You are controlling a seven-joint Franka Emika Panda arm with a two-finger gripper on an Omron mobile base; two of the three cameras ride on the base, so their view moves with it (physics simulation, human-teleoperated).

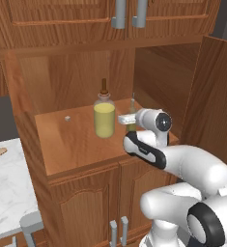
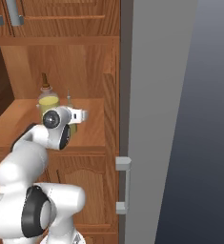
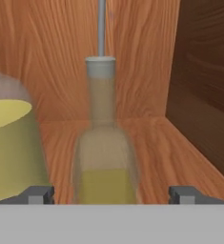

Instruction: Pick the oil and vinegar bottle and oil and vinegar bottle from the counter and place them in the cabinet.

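Note:
Two oil and vinegar bottles stand upright side by side on the cabinet shelf [image 1: 66, 140]. The squat clear one [image 1: 104, 120] [image 2: 48, 104] [image 3: 8, 147] holds pale yellow liquid and has a brown neck. Just to its right is the slim olive-green one [image 1: 132, 103] [image 2: 69, 101] [image 3: 104, 143] with a thin spout, partly hidden behind the hand in the base views. My gripper [image 1: 129, 120] [image 2: 80, 115] [image 3: 112, 194] is open, level with the slim bottle's lower body. In the hand view one fingertip [image 3: 39, 194] lies on each side of that bottle, with a gap on both sides.
The cabinet's side door [image 1: 214, 106] stands open close to the right of the arm; its brown edge with bar handle [image 2: 124, 186] is near the right base view's middle. A tiny pale object [image 1: 67, 118] lies on the shelf's left. A marble counter [image 1: 8, 193] is lower left.

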